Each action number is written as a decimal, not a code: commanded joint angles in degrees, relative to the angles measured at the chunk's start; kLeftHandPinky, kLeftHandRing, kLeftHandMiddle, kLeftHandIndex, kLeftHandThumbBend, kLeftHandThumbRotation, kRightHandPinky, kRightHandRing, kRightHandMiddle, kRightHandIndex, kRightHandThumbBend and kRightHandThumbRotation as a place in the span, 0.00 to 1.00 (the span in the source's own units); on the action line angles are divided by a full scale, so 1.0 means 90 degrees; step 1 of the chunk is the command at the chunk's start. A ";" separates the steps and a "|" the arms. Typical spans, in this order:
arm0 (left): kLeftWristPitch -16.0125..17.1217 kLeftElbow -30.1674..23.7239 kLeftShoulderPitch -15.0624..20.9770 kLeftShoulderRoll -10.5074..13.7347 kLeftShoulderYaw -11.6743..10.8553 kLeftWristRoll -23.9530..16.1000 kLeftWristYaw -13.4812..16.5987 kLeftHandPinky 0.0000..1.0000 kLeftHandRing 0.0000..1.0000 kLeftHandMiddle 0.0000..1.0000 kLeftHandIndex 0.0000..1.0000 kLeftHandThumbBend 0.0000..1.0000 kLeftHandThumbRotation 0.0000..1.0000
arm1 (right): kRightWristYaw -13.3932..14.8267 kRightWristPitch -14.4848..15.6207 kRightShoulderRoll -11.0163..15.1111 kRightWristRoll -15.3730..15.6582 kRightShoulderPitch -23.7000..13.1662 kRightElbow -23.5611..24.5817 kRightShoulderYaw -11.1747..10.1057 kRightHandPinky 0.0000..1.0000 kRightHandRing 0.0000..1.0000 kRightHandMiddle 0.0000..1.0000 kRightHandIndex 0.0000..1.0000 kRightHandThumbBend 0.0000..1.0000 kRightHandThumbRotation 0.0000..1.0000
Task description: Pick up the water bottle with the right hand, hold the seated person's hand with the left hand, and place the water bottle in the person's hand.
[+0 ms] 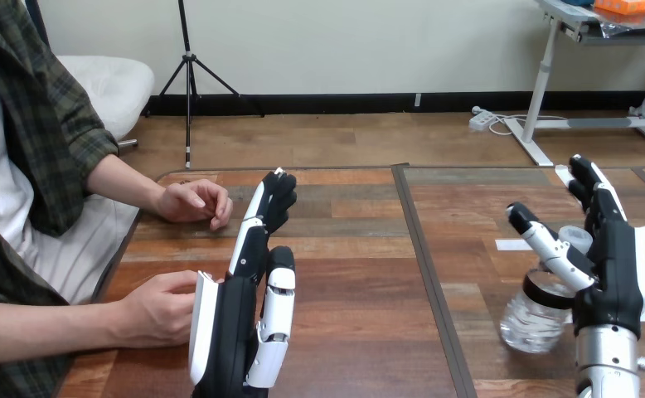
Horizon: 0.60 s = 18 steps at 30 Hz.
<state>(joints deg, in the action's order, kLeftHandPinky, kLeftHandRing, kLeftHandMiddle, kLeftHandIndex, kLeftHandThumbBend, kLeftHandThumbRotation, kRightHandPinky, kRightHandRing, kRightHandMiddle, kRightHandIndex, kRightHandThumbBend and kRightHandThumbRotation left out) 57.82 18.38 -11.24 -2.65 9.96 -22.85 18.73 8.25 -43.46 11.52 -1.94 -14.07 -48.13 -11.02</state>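
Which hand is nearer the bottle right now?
Right. The right hand is open beside the bottle; the left hand is across the table, by the person's nearer hand.

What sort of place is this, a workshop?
Probably a robot test setup: the robot's black-and-white left hand and right hand are raised over a brown wooden table, a clear plastic water bottle sits by the right hand, and a person sits at the table's left side.
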 commanded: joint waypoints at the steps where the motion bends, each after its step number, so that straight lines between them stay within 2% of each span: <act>1: 0.0088 -0.0090 0.0211 -0.0012 -0.0080 -0.0067 0.0056 0.87 0.89 0.90 0.93 0.02 1.00 | -0.0413 -0.0169 -0.0336 -0.0550 -0.0257 -0.0119 -0.0173 0.46 0.78 0.85 0.79 1.00 0.36; 7: 0.0082 -0.0096 0.0221 0.0008 -0.0058 0.0004 -0.0002 0.86 0.88 0.91 0.93 0.03 1.00 | -0.0593 -0.0218 -0.0437 -0.0790 -0.0300 -0.0167 -0.0274 0.48 0.75 0.82 0.77 1.00 0.36; 13: 0.0100 -0.0082 0.0236 0.0031 -0.0045 0.0076 -0.0055 0.87 0.89 0.91 0.93 0.03 1.00 | -0.0570 -0.0233 -0.0461 -0.0752 -0.0329 -0.0238 -0.0310 0.49 0.75 0.82 0.76 1.00 0.41; 18: 0.0091 -0.0090 0.0242 0.0033 -0.0049 0.0068 -0.0058 0.87 0.89 0.91 0.94 0.04 1.00 | -0.0517 -0.0238 -0.0424 -0.0584 -0.0319 -0.0270 -0.0282 0.49 0.76 0.82 0.76 1.00 0.47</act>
<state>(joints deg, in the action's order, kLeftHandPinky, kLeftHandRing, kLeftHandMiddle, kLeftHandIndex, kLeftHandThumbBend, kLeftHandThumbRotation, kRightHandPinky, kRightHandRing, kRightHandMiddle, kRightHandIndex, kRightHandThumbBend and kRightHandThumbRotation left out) 57.82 18.38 -11.23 -2.43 9.90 -22.56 18.45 3.47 -44.46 7.09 -8.20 -14.07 -50.66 -13.43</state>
